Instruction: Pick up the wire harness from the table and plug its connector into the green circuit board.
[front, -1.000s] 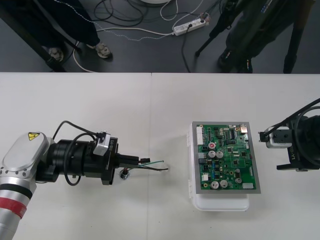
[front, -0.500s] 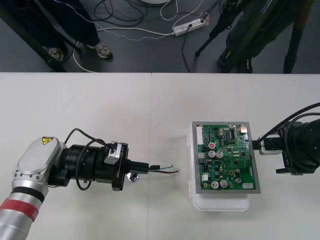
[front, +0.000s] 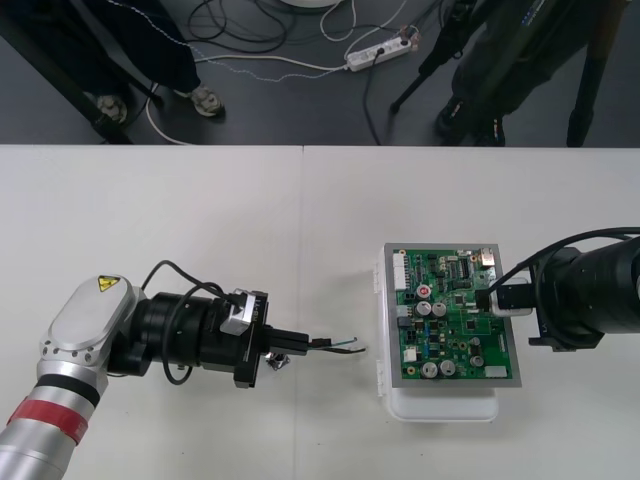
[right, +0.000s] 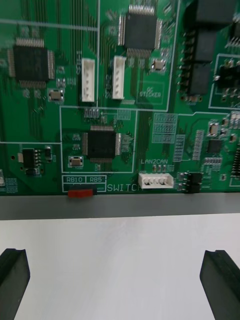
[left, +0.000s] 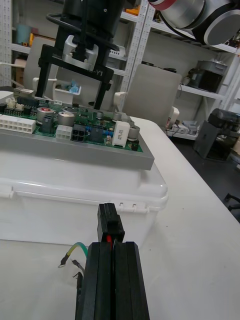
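The green circuit board (front: 450, 315) lies on its white base (front: 440, 405) at the right of the table. My left gripper (front: 298, 345) is shut on the wire harness (front: 335, 345) a short way left of the board. The thin wires point toward the board, and the metal socket (front: 278, 362) hangs under the fingers. In the left wrist view the black plug (left: 109, 225) sticks out between the shut fingertips (left: 125, 255), facing the base (left: 75, 185), with loose green wire (left: 75, 247) beside it. My right gripper (front: 490, 297) hovers open just off the board's right edge; its fingers (right: 12, 280) stand far apart.
The other gripper (left: 75, 55) stands just beyond the far side of the board (left: 75, 135) in the left wrist view. A white connector (right: 156, 181) marked LAN2CAN sits at the board's edge near my right gripper. Bare table lies between harness and board.
My left gripper has carried the harness rightward, closer to the board. My right gripper has moved down beside the board's right edge.
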